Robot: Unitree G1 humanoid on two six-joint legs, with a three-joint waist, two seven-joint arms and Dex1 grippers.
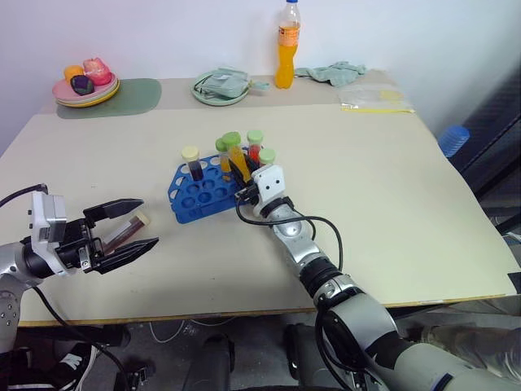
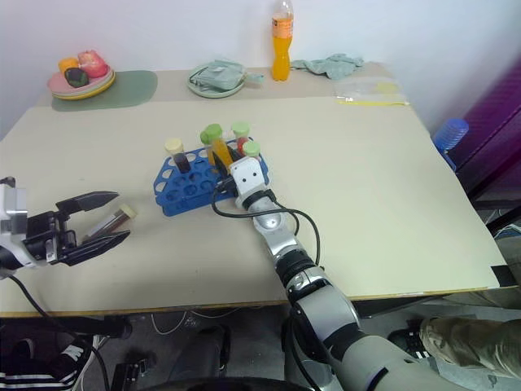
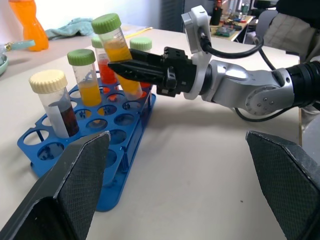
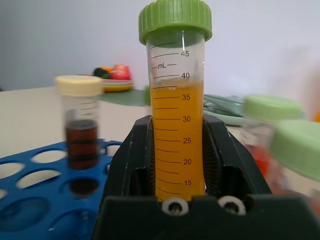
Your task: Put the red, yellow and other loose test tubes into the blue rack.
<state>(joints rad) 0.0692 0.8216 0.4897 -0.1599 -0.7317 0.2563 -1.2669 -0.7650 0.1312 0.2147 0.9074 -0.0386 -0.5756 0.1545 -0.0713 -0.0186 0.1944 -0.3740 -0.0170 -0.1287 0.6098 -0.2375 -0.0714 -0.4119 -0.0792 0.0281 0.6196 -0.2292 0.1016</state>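
Gripping a yellow-filled tube (image 4: 176, 100) upright over the blue rack (image 1: 195, 195), the right gripper (image 3: 131, 71) is clamped on it, probably to seat it in a hole; the left gripper (image 1: 130, 230) waits, jaws apart, well above a loose dark tube (image 1: 126, 230) lying on the table (image 1: 391, 187)

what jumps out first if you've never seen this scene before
The blue rack in the middle of the table, with capped tubes standing in it, draws the eye. Over it the right gripper is shut on a green-capped tube of yellow liquid, held tilted. Nearer the table's front left edge, the left gripper is open well above a loose tube with a cream cap.
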